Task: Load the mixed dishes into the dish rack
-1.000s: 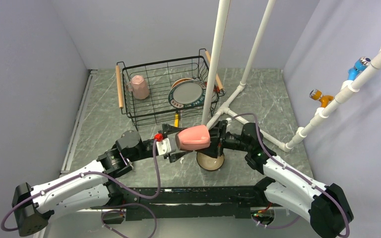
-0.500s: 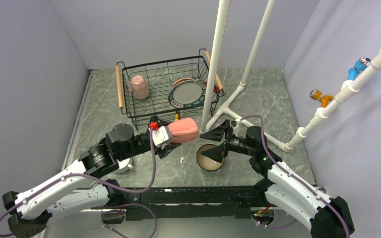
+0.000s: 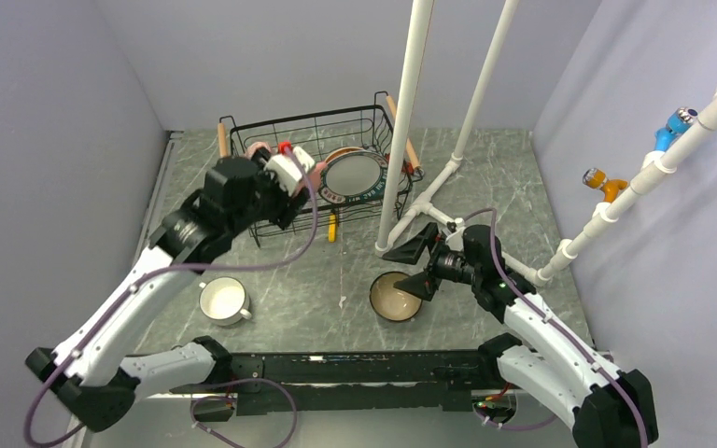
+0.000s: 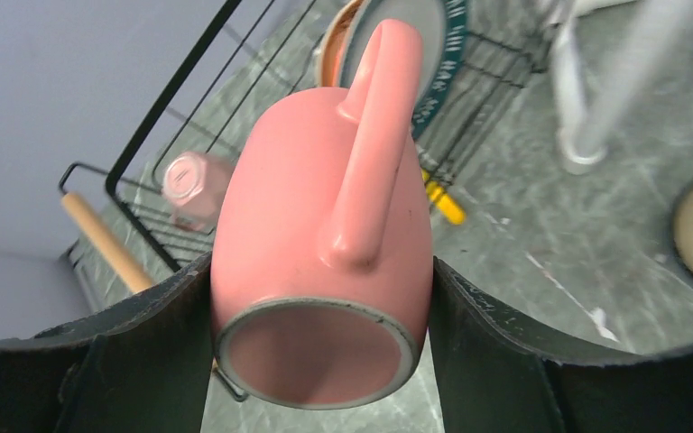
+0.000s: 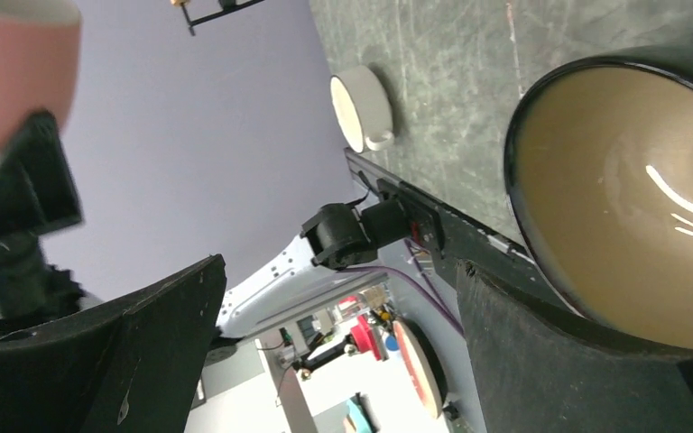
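My left gripper (image 3: 291, 174) is shut on a pink mug (image 4: 325, 225), its sides pinched between the two fingers, base toward the camera and handle up. It is held over the front part of the black wire dish rack (image 3: 301, 121). The other pink mug (image 3: 260, 151) stands in the rack's left side and also shows in the left wrist view (image 4: 191, 180). The big dark-rimmed plate (image 3: 353, 177) leans in the right side, with the cream, orange-backed dish (image 4: 334, 45) behind it. My right gripper (image 3: 413, 267) is open and empty just above the tan-inside dark-blue bowl (image 3: 395, 297). The white handled cup (image 3: 222, 301) sits on the table at front left.
A white pole (image 3: 401, 121) rises from a foot just right of the rack's front, with a second pole and floor pipes behind. A yellow tool (image 3: 333, 227) lies before the rack. Grey walls stand on three sides.
One second ago both grippers held the pink mug over the bowl. The right one let go and drew back right. The left arm carried the mug up and back to the rack.
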